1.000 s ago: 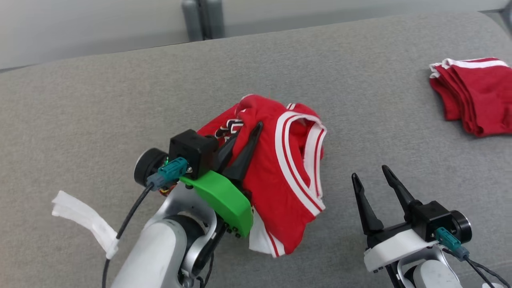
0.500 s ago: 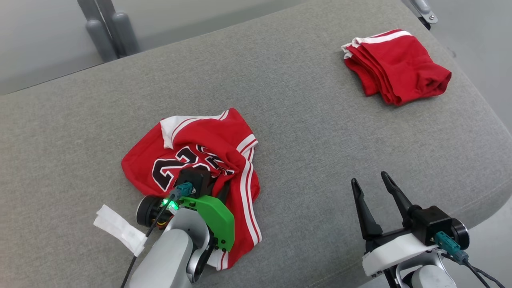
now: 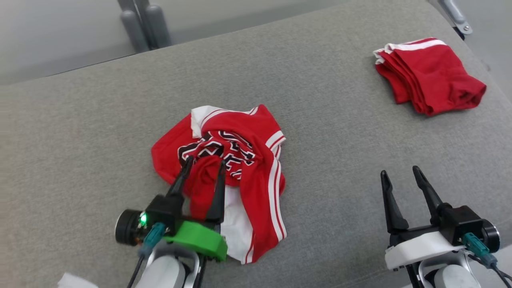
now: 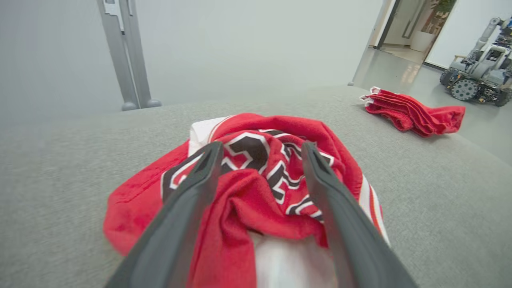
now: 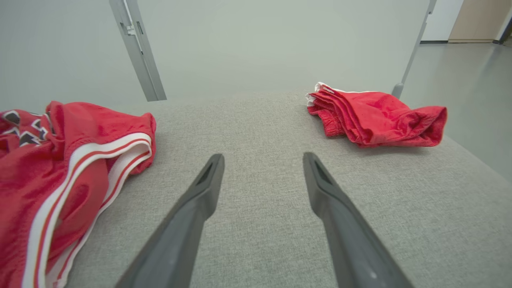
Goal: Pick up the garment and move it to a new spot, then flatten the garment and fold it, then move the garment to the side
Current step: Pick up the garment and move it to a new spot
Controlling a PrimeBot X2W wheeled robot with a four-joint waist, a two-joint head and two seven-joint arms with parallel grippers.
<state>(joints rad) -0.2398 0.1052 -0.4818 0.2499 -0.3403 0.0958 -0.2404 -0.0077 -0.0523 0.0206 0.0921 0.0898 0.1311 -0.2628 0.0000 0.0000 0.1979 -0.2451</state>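
- Left gripper (image 3: 205,163): you have it spread wide. Its two fingers straddle a raised red fold at the near side of the garment (image 3: 260,136), and the fold fills the gap between them.
- Garment: a crumpled red jersey, white stripes, black numerals. It lies on the grey cushion (image 3: 320,168), bunched from the fingertips outward and trailing to the right of the left gripper.
- Right gripper (image 3: 400,172): wide, nothing between the fingers, over bare cushion well right of the garment.
- Open room: bare grey between the garment and the right gripper and ahead of that gripper.
- Far right, beyond the right gripper: folded red pile (image 3: 432,76), near the cushion's right edge.
- Far edge: grey posts (image 3: 144,24) stand behind it.
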